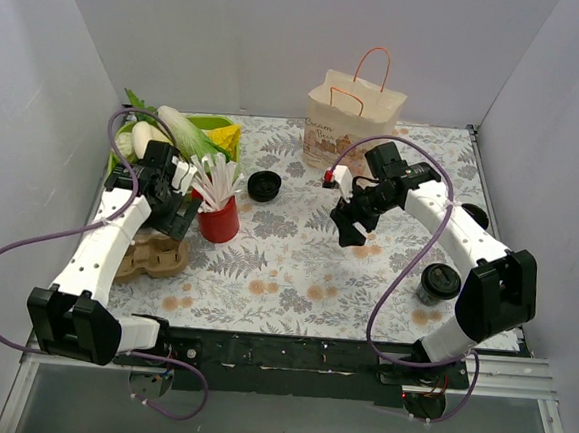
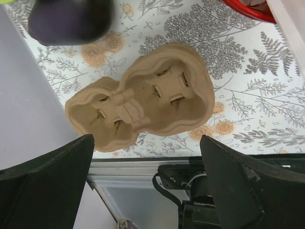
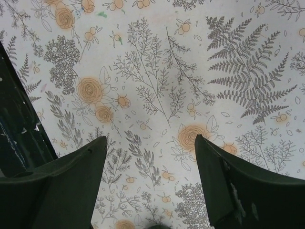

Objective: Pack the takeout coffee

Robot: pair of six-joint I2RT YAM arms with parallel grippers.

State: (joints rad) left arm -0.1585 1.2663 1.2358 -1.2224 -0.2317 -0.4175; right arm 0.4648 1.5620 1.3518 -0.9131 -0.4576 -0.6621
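Note:
The takeout coffee (image 1: 439, 281), a small black cup with a round black lid, stands at the front right of the flowered table, beside the right arm's lower link. My right gripper (image 1: 349, 226) hovers open and empty over the middle of the table, well left of the cup; its wrist view (image 3: 150, 138) shows only tablecloth between the fingers. My left gripper (image 1: 177, 223) is open and empty above the brown cardboard cup carrier (image 1: 152, 257), which fills the left wrist view (image 2: 138, 95) just beyond the gripper (image 2: 147, 140). The paper bag (image 1: 352, 109) with orange handles stands at the back.
A red cup of white straws (image 1: 219, 216) stands right of the left gripper; its rim (image 2: 248, 9) shows in the wrist view. A round black cup or lid (image 1: 264, 185) lies mid-table. Another dark round thing (image 1: 476, 213) peeks from behind the right arm. Vegetables (image 1: 191, 129) are back left.

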